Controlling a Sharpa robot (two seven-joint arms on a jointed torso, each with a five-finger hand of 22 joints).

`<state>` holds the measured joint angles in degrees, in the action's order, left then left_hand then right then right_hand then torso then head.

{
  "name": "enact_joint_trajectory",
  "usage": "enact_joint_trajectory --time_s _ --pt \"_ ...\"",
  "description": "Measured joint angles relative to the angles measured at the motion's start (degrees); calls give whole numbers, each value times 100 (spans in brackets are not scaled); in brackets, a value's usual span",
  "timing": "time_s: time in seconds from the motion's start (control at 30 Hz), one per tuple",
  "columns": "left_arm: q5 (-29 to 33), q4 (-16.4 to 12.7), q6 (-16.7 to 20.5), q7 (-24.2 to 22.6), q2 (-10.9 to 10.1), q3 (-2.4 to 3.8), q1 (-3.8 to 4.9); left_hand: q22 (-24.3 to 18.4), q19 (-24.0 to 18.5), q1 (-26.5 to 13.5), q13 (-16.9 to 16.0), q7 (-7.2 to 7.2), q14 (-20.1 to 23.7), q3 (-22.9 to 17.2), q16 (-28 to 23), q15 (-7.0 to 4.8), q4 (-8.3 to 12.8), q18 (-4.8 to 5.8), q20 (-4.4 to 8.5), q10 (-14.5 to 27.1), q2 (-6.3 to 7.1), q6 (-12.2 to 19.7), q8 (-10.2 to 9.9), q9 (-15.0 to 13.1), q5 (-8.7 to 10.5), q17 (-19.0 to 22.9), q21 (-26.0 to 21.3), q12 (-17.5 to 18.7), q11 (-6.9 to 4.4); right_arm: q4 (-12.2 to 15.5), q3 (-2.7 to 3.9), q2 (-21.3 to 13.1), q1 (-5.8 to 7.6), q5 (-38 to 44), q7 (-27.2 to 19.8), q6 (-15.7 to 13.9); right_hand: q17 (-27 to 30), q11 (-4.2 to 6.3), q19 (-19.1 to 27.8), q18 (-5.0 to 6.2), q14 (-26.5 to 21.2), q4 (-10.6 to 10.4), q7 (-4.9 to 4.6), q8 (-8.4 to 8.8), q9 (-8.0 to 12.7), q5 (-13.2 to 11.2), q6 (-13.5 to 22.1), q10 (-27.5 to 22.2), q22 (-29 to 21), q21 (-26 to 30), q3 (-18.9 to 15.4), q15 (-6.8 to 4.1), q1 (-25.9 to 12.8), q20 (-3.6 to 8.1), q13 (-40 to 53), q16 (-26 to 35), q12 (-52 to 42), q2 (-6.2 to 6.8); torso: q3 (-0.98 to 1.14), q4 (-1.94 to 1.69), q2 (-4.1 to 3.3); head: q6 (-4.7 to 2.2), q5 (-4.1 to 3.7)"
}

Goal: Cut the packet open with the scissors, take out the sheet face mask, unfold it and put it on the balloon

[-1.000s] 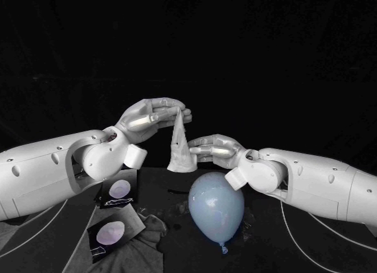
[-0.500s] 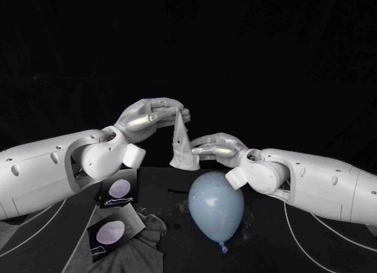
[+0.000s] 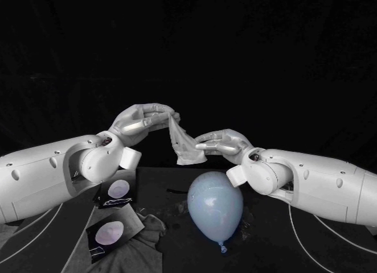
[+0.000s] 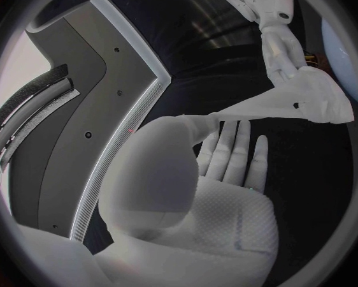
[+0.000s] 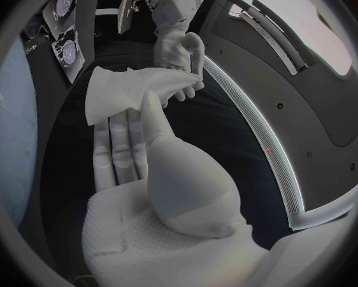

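The head camera looked down from above and behind, at middle distance, onto the silver left hand [image 3: 143, 120] and silver right hand [image 3: 225, 145]. Each wrist camera sat close behind its own palm, facing out over it. All three views shared the limp white sheet mask [image 3: 185, 145] between the hands.

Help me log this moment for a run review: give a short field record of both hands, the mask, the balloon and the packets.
left hand: pinches the top of the folded white sheet face mask
right hand: holds the mask's lower part
mask: raised between both hands, only partly unfolded, above the balloon and not yet on it
pale blue balloon: lies on the black table, knot toward the robot
dark packets: two, with pale oval prints, on the table by the left arm
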<state>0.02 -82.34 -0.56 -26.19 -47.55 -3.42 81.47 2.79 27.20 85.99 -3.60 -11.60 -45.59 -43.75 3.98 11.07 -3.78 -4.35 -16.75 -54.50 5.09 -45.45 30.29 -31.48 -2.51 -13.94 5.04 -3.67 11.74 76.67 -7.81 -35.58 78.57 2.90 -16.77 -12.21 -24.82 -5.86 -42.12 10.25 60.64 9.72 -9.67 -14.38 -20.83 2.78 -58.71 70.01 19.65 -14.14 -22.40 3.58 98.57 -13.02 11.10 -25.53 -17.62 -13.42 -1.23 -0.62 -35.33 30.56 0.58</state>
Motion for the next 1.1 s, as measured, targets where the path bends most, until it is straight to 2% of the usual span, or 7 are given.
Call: enact_joint_trajectory --time_s 0.1,0.17,0.3,0.37,0.6,0.9,1.1 --pt "7 59 91 0 7 -16 -46 9 75 -6 0 0 106 -70 0 30 70 0 15 102 6 -2 -78 -35 0 34 0 0 28 33 10 -16 16 69 -23 -145 -8 0 34 -2 2 -23 0 0 11 0 0 0 60 -59 25 0 -7 27 2 0 1 7 -1 -1 1 -5 -3" --pt "15 99 149 0 8 -29 -80 75 511 -6 0 -4 106 -85 0 30 85 1 21 178 6 -14 -125 30 0 36 118 0 44 51 14 -24 34 116 -33 -220 -12 0 61 -6 12 -15 17 0 20 0 -17 0 100 -94 33 -8 -7 0 3 0 2 7 -1 -2 1 -8 -3" --pt "40 171 250 8 10 -44 -155 154 1022 -6 0 1 106 -28 0 30 142 -5 48 241 6 -22 -156 136 0 36 304 0 63 78 23 -36 81 196 -42 -319 -23 0 122 -8 28 -29 18 23 41 -1 -17 0 198 -174 79 -10 -15 21 4 0 4 15 -1 -6 1 -13 -7" --pt "57 206 293 13 14 -49 -191 169 1111 -6 -1 2 106 -28 0 30 142 -80 57 241 6 -22 -156 165 0 36 333 0 63 92 26 -44 101 230 -42 -350 -30 0 143 -9 29 -21 18 23 46 -1 -17 0 233 -199 88 -10 -23 1 6 0 7 22 -3 -7 1 -14 -7" --pt "146 317 430 24 62 -57 -269 146 1005 -6 -6 -45 80 4 0 12 174 -95 17 216 6 -178 -175 197 0 36 333 -31 40 129 28 -72 159 345 -29 -398 -53 0 215 -13 30 -45 -3 49 71 -4 -37 0 363 -299 143 -10 -68 30 37 1 -13 8 -5 -7 2 -15 -7" --pt "225 328 472 21 96 -57 -287 132 938 -45 -6 -39 62 5 0 30 174 -94 27 186 -32 -223 -125 202 0 42 306 -34 12 95 29 -60 183 464 25 -399 -73 0 287 -20 40 -30 -3 71 92 -6 -37 0 476 -414 205 -2 -98 2 37 1 -12 38 -4 -3 -3 3 0" --pt "248 336 477 13 106 -56 -289 139 1091 -45 -6 -59 44 7 0 12 172 -92 16 186 -32 -244 -125 202 0 42 306 -52 12 83 29 -60 188 525 56 -399 -73 16 319 -53 40 0 -3 71 100 -15 -37 -16 518 -443 272 -3 -135 29 38 1 -11 14 -1 -2 -3 24 4"
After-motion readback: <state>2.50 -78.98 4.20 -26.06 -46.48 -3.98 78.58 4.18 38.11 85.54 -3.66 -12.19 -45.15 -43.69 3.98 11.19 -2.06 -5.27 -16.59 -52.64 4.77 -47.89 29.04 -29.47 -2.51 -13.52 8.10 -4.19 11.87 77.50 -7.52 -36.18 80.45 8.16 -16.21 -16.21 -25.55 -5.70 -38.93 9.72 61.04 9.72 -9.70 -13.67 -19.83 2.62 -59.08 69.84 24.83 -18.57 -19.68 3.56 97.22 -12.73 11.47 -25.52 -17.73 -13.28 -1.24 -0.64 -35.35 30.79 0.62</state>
